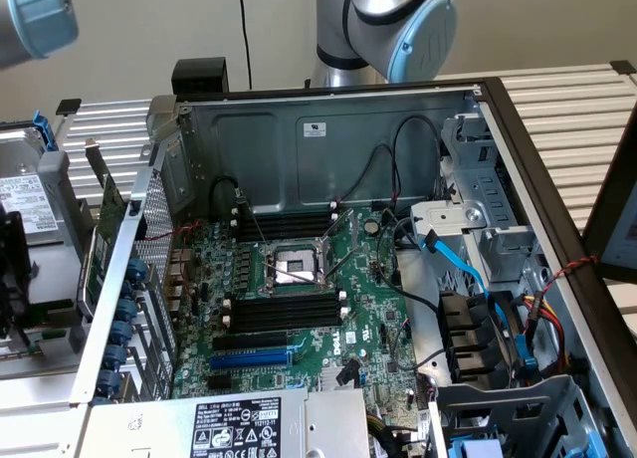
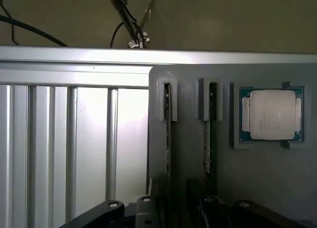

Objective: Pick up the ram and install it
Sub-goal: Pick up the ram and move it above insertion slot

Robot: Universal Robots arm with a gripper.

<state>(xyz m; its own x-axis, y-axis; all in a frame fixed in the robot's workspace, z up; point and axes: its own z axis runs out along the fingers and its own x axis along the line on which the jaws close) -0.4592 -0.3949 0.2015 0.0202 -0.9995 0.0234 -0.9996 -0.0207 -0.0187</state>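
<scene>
Two ram sticks stand edge-on in slots of a grey holder (image 2: 188, 153), the nearer-to-rail ram (image 2: 168, 139) and a second ram (image 2: 211, 139) beside it. My gripper (image 2: 177, 191) is low over the first stick. One dark finger (image 2: 156, 193) sits close against it. The other finger (image 2: 198, 193) stands a little off its far side, between the two sticks. A gap still shows, so the jaws are open. In the exterior view the open computer case shows the motherboard (image 1: 368, 319) with black memory slots (image 1: 284, 314).
A processor (image 2: 270, 115) lies in a pocket of the holder beside the sticks. A ribbed metal table (image 2: 74, 153) borders the holder. In the case are a processor socket (image 1: 294, 269), a blue slot (image 1: 249, 360), cables (image 1: 468, 269) and a green expansion card (image 1: 105, 229) outside its wall.
</scene>
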